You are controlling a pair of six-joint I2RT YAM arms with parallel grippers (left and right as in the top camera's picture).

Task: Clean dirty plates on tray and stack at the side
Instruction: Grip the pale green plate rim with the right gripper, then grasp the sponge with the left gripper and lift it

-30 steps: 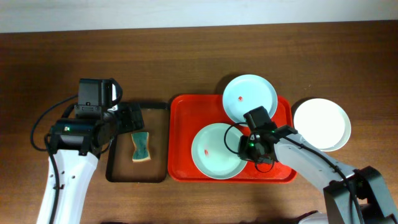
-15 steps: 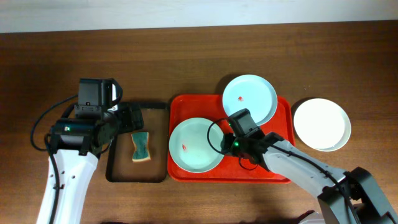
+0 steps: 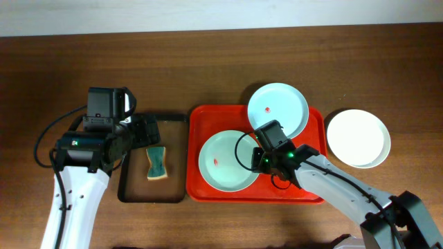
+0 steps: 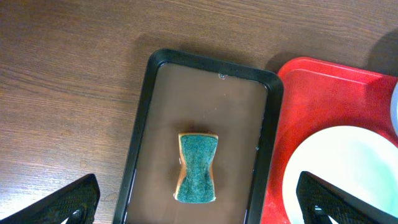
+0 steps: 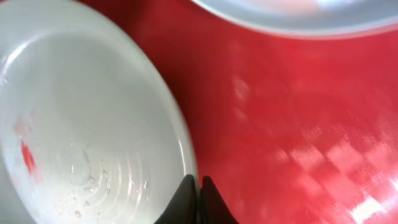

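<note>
right fingers clenched at the mint plate's rim

overhead: the red tray (image 3: 202,119) lies mid-counter (image 3: 55,62). the mint plate (image 3: 223,164), marked with a red smear, sits inside it. the pale blue plate (image 3: 278,109) overlaps its far rim, and the white plate (image 3: 358,138) rests on the counter beside its right end.

left wrist: the left fingers (image 4: 74,199) are spread wide above the sponge (image 4: 198,168) in the black tray (image 4: 140,124).

right wrist: the right fingers (image 5: 188,198) are clenched tip to tip at the mint plate's rim; whether they pinch it cannot be told.

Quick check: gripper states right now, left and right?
Left gripper: open, holding nothing.
Right gripper: closed on the rim of the round pale mint green plate.
</note>
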